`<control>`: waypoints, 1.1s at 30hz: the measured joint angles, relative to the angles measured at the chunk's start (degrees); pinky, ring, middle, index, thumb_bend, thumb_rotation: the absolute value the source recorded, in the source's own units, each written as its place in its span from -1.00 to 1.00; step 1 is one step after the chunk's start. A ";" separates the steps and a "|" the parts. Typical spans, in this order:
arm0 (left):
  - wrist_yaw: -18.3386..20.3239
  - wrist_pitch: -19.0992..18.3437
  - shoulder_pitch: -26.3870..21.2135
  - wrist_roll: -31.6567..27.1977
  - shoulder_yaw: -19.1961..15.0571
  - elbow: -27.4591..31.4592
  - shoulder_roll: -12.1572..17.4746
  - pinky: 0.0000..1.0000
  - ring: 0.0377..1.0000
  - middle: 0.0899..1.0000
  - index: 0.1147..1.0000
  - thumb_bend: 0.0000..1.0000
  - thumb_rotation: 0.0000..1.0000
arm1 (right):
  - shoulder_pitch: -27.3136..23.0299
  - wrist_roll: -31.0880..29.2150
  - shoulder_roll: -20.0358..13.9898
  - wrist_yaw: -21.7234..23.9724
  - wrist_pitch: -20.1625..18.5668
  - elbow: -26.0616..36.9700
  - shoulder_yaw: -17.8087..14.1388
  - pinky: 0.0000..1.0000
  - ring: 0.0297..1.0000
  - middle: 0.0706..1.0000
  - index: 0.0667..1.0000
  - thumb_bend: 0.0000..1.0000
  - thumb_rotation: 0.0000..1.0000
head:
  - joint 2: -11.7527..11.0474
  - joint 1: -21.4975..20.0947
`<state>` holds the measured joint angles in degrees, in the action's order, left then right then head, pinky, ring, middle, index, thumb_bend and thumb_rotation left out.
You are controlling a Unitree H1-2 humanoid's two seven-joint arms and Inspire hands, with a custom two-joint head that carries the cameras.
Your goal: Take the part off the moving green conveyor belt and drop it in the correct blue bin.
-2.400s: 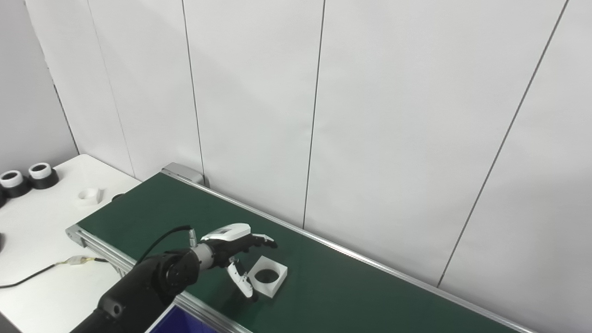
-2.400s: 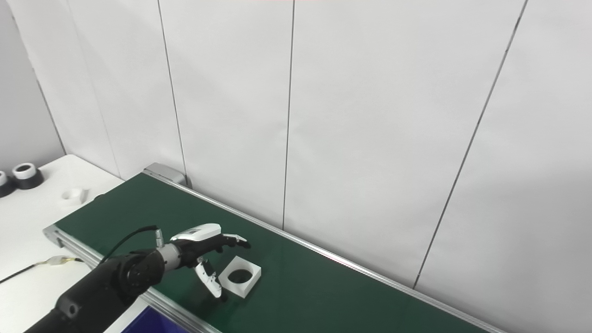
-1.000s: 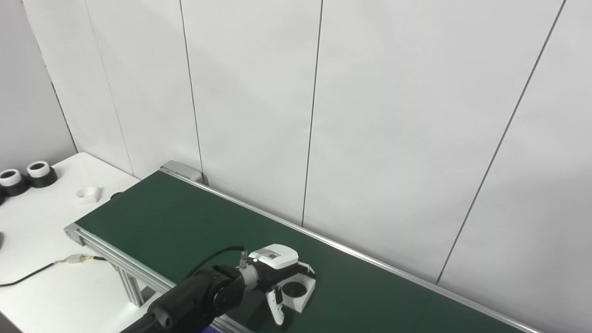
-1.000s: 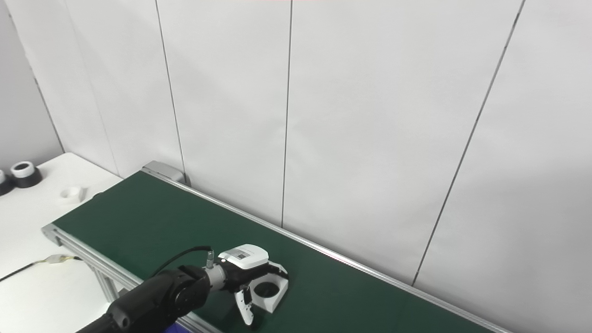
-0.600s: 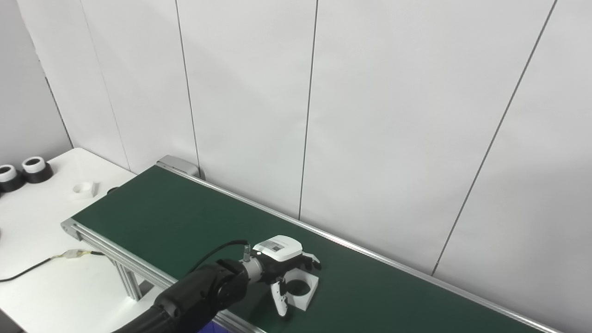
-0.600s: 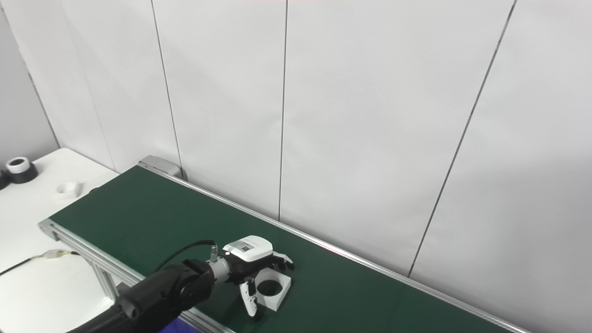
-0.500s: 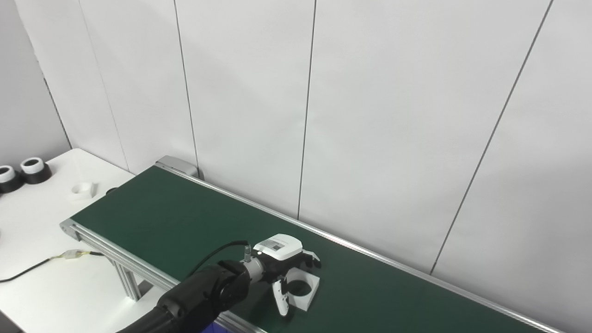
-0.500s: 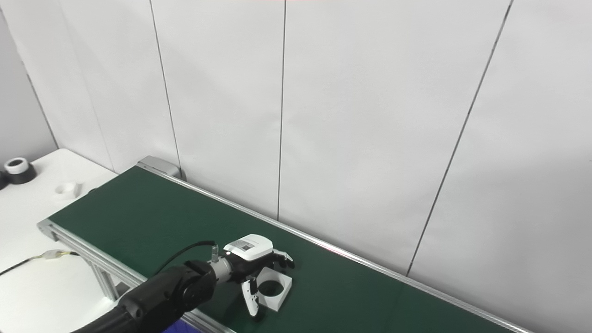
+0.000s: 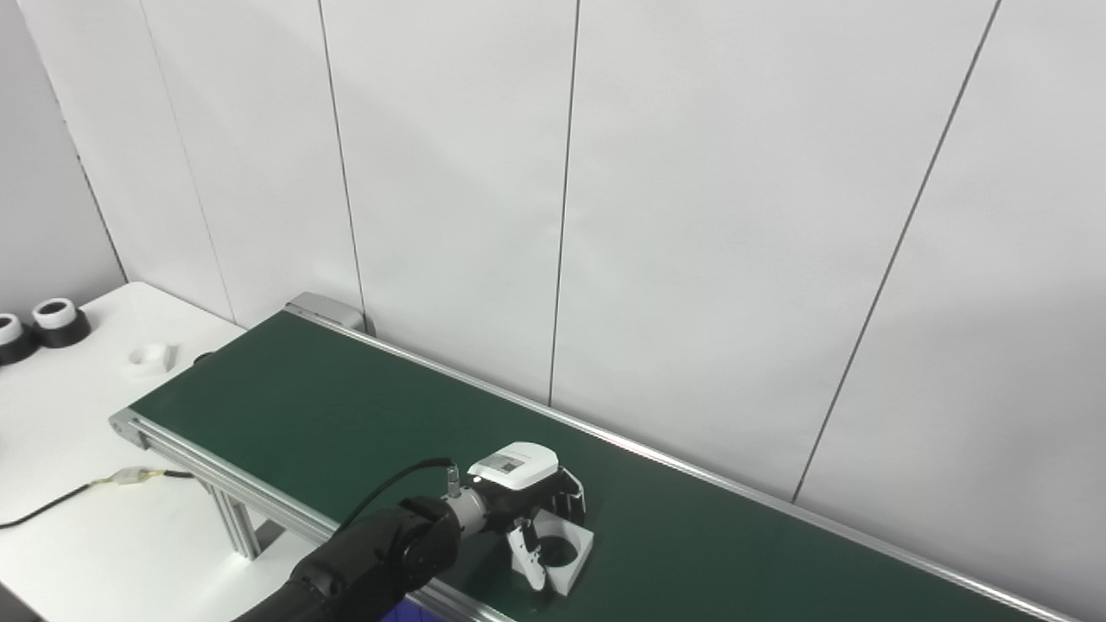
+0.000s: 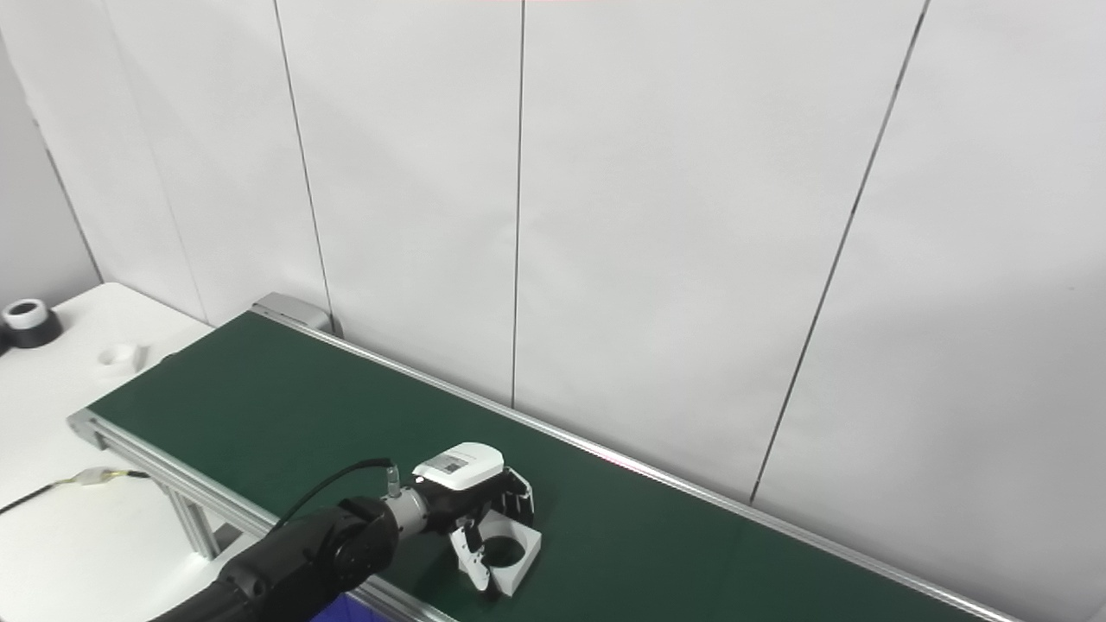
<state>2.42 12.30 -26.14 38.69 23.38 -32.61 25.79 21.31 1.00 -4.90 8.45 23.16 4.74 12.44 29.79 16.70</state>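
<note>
1. White-backed and dark-fingered, the left hand (image 9: 527,492) sits in the lower centre of the frame at the end of a black arm that enters from the bottom left; its fingers (image 9: 570,497) curl over the far edge of the part while the thumb (image 9: 527,557) reaches down at the near edge. Whether both sides have firm contact cannot be told, so the grasp reads as closing, not confirmed.
2. Part (image 9: 566,557): a white square block with a round hole, lying flat on the belt directly under the hand, near the belt's front rail.
3. Green conveyor belt (image 9: 285,406): runs diagonally from centre left to lower right, edged by aluminium rails.
4. Recommended practice: match the hand's travel to the belt, press thumb and fingers on opposite walls of the block, and lift straight up only when both sides bear; a one-sided squeeze is likely to tip or slide the block.
5. Blue bin (image 10: 333,612): only a sliver shows at the bottom edge, below the rail.
6. Right hand: not in view.
</note>
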 measured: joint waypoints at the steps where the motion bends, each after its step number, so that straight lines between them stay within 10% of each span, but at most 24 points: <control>1: 0.00 0.22 0.01 -0.03 0.00 0.01 0.00 -0.29 -0.15 -0.05 -0.07 -0.05 -1.00 | -0.02 0.02 0.02 0.00 0.00 0.00 0.02 0.28 0.41 0.52 0.71 -0.02 0.11 | 0.00 0.00; 15: 0.02 0.78 1.71 -0.56 -0.85 2.96 0.11 -0.32 -0.15 -0.08 -0.08 -0.05 -1.00 | -0.07 -0.09 0.03 0.02 0.00 0.03 0.04 0.28 0.41 0.52 0.71 0.00 0.10 | -0.09 -0.44; 33: 6.16 -3.13 9.14 -5.00 -11.97 27.28 3.72 -0.23 -0.15 -0.11 -0.11 -0.04 -1.00 | -0.35 0.37 0.03 0.00 0.00 0.02 0.09 0.27 0.42 0.53 0.70 0.06 0.15 | 0.70 -1.67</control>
<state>8.58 9.18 -17.00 33.68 11.41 -5.34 29.51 20.96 1.37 -4.87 8.45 23.16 4.77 12.53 30.50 15.03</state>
